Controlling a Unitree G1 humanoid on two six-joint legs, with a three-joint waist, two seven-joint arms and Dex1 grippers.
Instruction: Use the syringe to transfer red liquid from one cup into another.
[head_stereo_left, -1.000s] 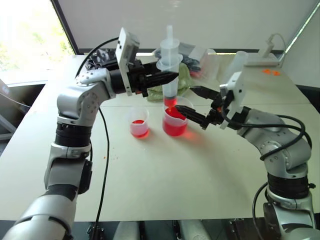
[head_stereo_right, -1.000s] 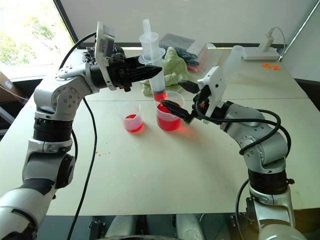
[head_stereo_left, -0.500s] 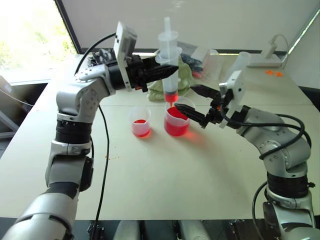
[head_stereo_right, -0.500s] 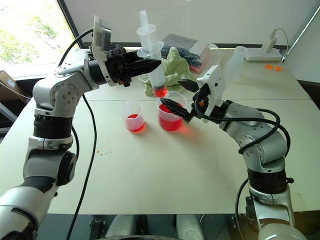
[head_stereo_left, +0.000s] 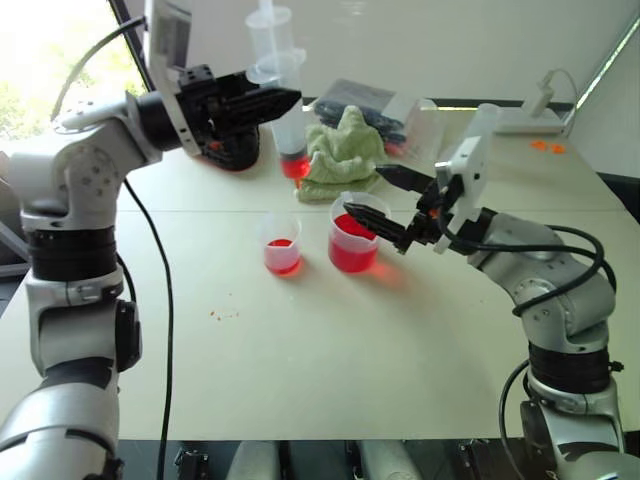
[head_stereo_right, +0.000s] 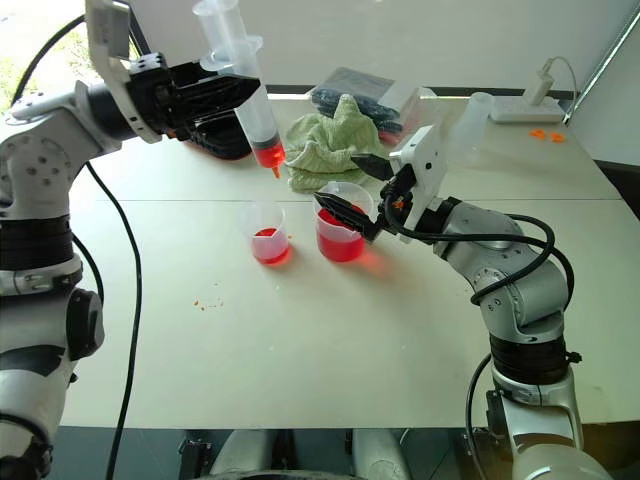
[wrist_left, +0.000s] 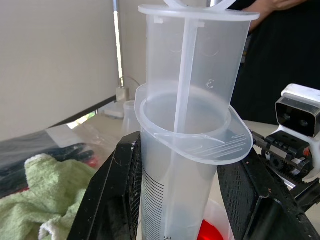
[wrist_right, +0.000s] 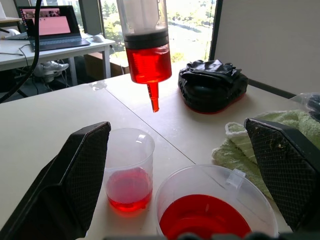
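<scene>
The left claw (head_stereo_left: 272, 100) is clamped on the syringe (head_stereo_right: 247, 95), held upright in the air above and behind the small cup (head_stereo_left: 280, 245), tip down, with red liquid (wrist_right: 148, 63) in its lower barrel. The beaker (head_stereo_left: 353, 240) stands just beside the small cup on the bench (head_stereo_left: 330, 350). The right claw (head_stereo_left: 375, 203), fingers apart, straddles the beaker.

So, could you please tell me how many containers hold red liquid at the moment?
3: the small cup on the table, the beaker beside it between the right gripper's open fingers, and the syringe held in the air by the left gripper.
</scene>
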